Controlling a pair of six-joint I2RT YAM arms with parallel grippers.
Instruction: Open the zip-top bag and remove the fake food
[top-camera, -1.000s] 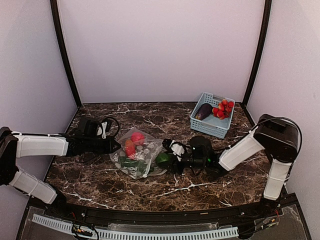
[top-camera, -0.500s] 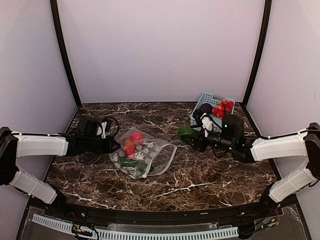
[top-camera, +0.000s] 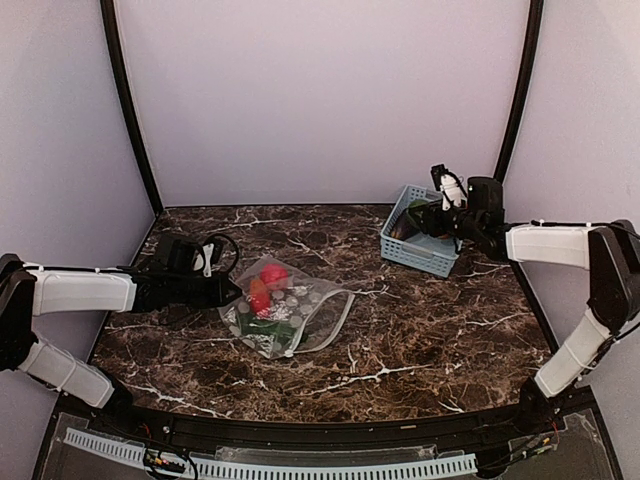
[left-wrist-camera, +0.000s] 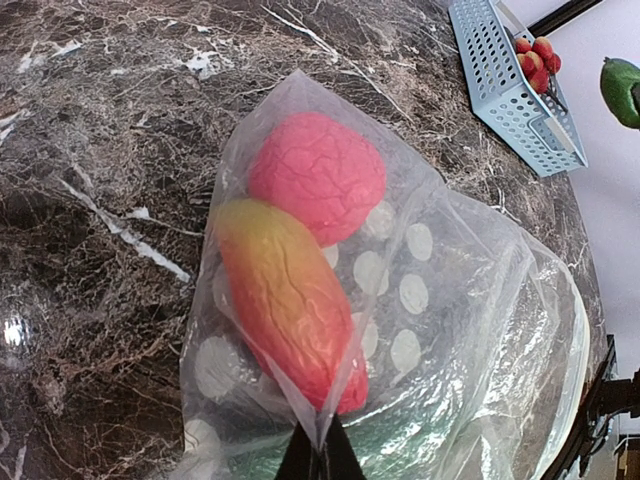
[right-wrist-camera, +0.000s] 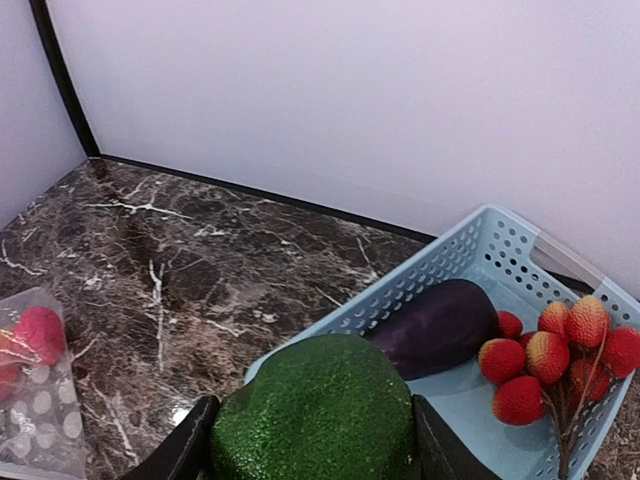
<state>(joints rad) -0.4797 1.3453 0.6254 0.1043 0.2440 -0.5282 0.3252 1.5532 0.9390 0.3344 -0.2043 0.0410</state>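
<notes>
The zip-top bag (top-camera: 300, 318) lies on the marble left of centre, clear with pale dots. In the left wrist view the bag (left-wrist-camera: 470, 300) holds a pink round piece (left-wrist-camera: 318, 175), a red-yellow piece (left-wrist-camera: 285, 300) and green pieces under them. My left gripper (top-camera: 233, 291) is shut on the bag's left corner, fingertips (left-wrist-camera: 335, 462) pinching the film. My right gripper (top-camera: 430, 217) is shut on a bumpy green fake food piece (right-wrist-camera: 315, 410) and holds it over the near-left corner of the light-blue basket (right-wrist-camera: 450, 262).
The basket (top-camera: 428, 255) stands at the back right by the wall and holds a dark purple eggplant (right-wrist-camera: 435, 325) and a cluster of red balls (right-wrist-camera: 560, 350). Pale walls enclose the marble table (top-camera: 420, 340) on three sides.
My right arm has carried the green piece from beside the bag up and back to the right, to over the basket. The left gripper and the bag have stayed put.
</notes>
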